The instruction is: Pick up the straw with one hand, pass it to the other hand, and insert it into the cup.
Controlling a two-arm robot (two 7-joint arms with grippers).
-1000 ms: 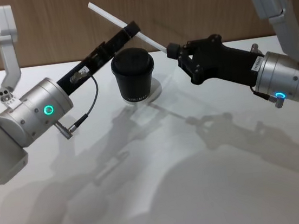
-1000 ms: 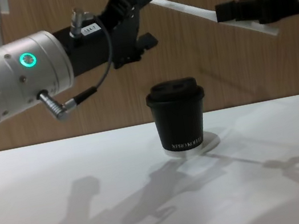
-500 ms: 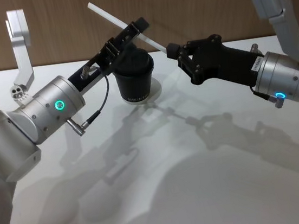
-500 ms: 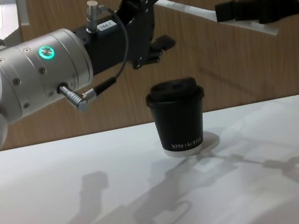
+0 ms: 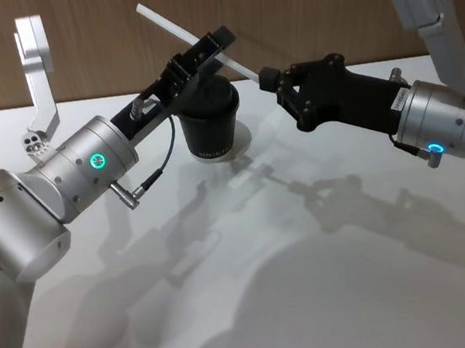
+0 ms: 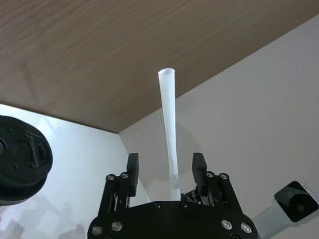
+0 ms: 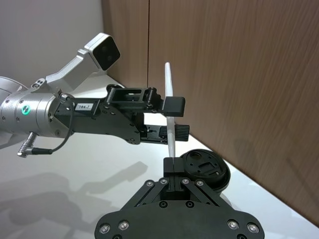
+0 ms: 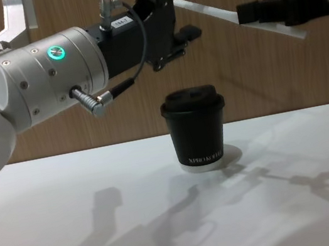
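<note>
Silver and ringed with green light, the fat cylindrical wrist (image 8: 47, 73) of the left arm reaches in over the left side of the white table (image 5: 333, 297), holding the black left gripper (image 8: 187, 6) high above it. Its two short fingers (image 6: 132, 168) stand wide, one on each side of the thin white plastic straw (image 8: 215, 11). The left wrist view shows a gap on both sides, so they straddle the straw without touching it. The straw is in the air above the table's far edge, tilted, with its free end high to the left and its other end sloping down to the right. Beneath it, near the middle of the far edge, the small black takeaway cup (image 8: 197, 133) with a domed lid stands upright. Farther right, the all-black right gripper (image 5: 270, 78) pinches the straw close to its low end, fingers closed on it. The hand-over looks about to happen. The straw's long axis lies crosswise to the closing line of the left fingers, so they need only close on the shaft before the right gripper lets go. An off-centre grip could bend or swing so light a tube.
</note>
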